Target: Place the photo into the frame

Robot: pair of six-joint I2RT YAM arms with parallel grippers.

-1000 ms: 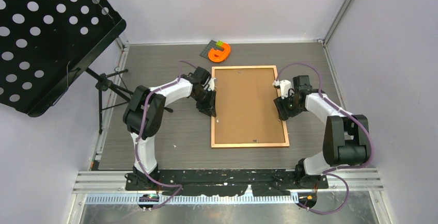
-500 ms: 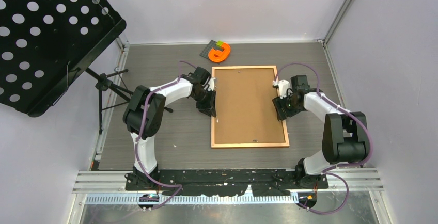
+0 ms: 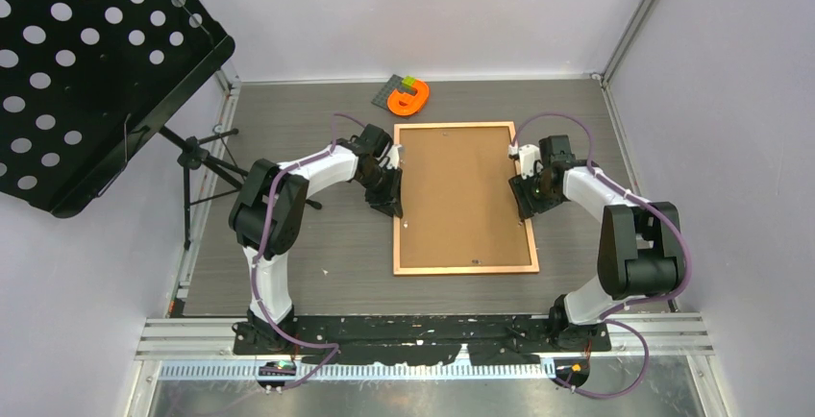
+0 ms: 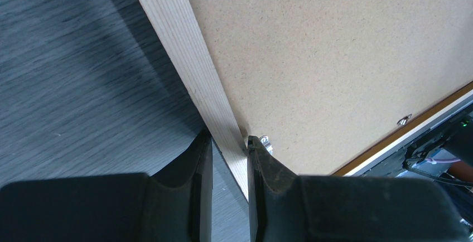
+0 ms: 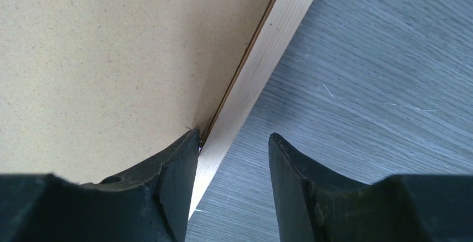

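Note:
The frame (image 3: 466,269) of light wood lies face down on the table, filled by the plain brown backing board (image 3: 461,191). The photo does not show in any view. My left gripper (image 3: 396,210) is at the frame's left rail; in the left wrist view the gripper (image 4: 227,141) is shut on the rail (image 4: 184,52), one finger on each side. My right gripper (image 3: 527,210) is at the right rail; in the right wrist view the gripper (image 5: 233,139) is open, straddling the rail (image 5: 268,52), one finger over the board (image 5: 111,47).
An orange object (image 3: 410,100) lies on a small grey pad beyond the frame's far edge. A black perforated music stand (image 3: 86,61) with its tripod (image 3: 197,153) stands at the left. A small metal tab (image 4: 265,141) sits on the board by my left finger.
My right gripper has slid a little farther along the frame's right rail. The left gripper and the frame have not moved.

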